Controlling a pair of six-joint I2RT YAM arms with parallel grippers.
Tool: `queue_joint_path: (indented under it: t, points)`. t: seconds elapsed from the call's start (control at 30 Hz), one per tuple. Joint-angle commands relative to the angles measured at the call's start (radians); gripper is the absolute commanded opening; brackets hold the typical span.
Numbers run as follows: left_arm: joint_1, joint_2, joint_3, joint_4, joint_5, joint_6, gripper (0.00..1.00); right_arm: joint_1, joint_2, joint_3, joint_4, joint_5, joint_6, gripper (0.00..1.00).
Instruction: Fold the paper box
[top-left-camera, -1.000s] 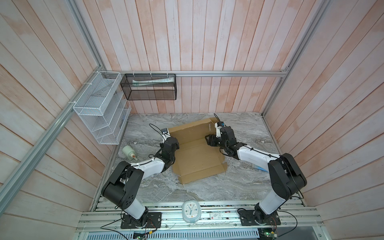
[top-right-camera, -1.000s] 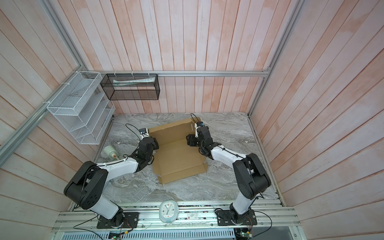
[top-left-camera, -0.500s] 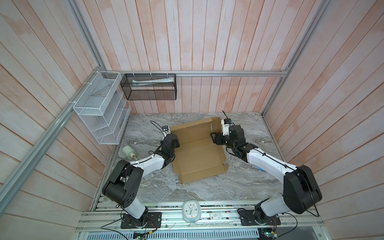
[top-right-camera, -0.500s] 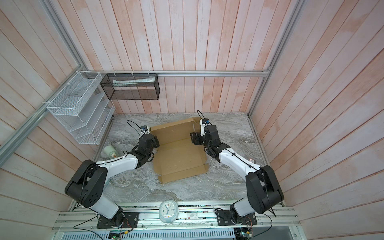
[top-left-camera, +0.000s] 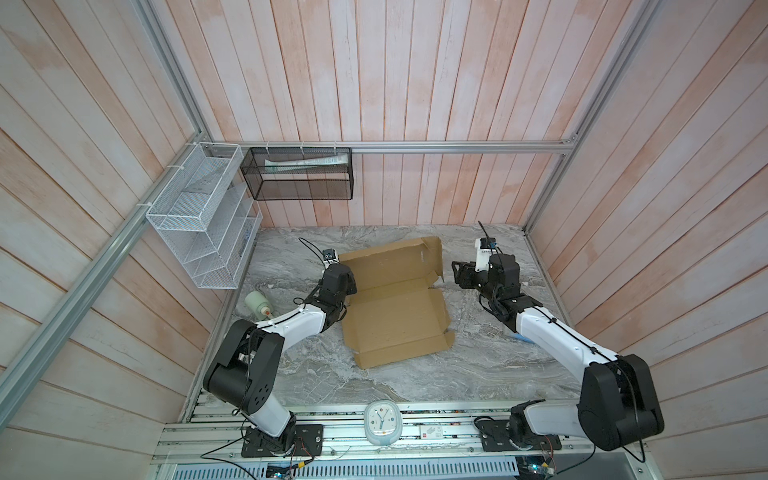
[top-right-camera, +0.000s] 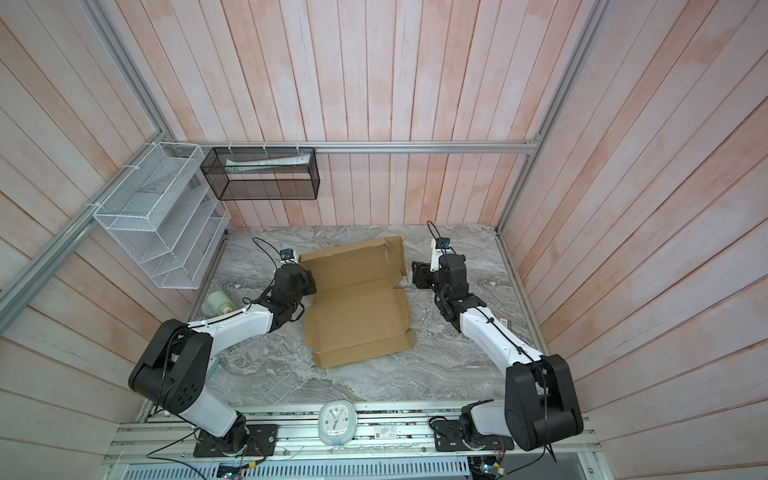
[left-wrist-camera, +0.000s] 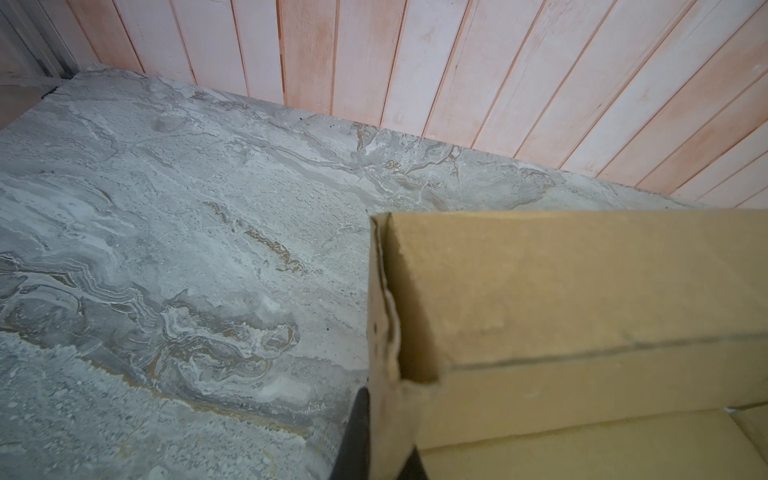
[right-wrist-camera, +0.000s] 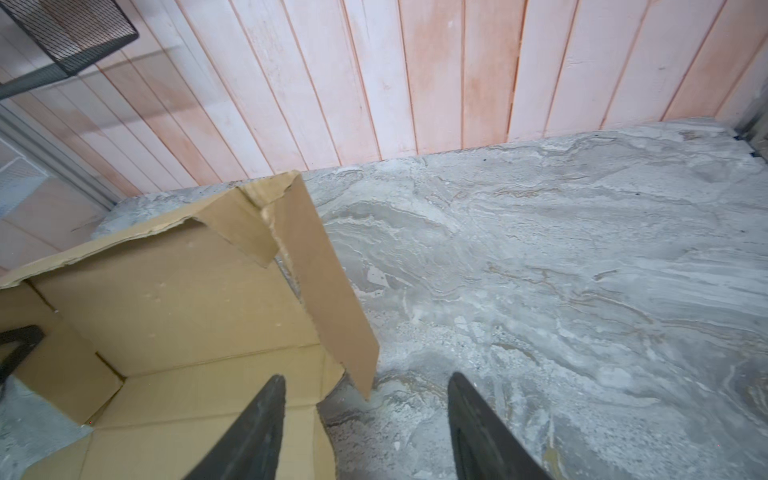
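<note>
Paper box (top-left-camera: 395, 320) lies partly folded; left pincer (left-wrist-camera: 384, 451) clamps one flap; right pincer (right-wrist-camera: 366, 380) gapes nearby.

Both top views look steeply down from high above the near edge of the marble table (top-left-camera: 415, 382), facing the plank back wall (top-left-camera: 374, 83). They stand well off and share almost the whole scene. The left wrist camera sits close and low over the table, facing the back wall along a raised flap of the paper box (left-wrist-camera: 582, 291). The right wrist camera, equally close, faces the same wall past the opposite flap. Both wrist views share box, table and wall.
</note>
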Motion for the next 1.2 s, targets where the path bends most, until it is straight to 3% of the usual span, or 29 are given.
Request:
queue_joint_path:
  t: [0.0,0.27,0.77,1.17]
  points:
    - [0.012,-0.007,0.034,-0.014,0.057,0.012,0.00,-0.015,0.030,0.013,0.026,0.052,-0.058,0.63]
    - [0.021,0.000,0.037,-0.017,0.066,0.034,0.00,-0.099,0.137,0.074,0.048,-0.046,-0.070,0.62]
    - [0.028,0.042,0.057,-0.006,0.100,0.079,0.00,-0.161,0.444,0.266,-0.006,-0.417,-0.219,0.56]
    - [0.029,0.061,0.065,0.004,0.119,0.077,0.00,-0.160,0.442,0.212,0.005,-0.522,-0.270,0.55]
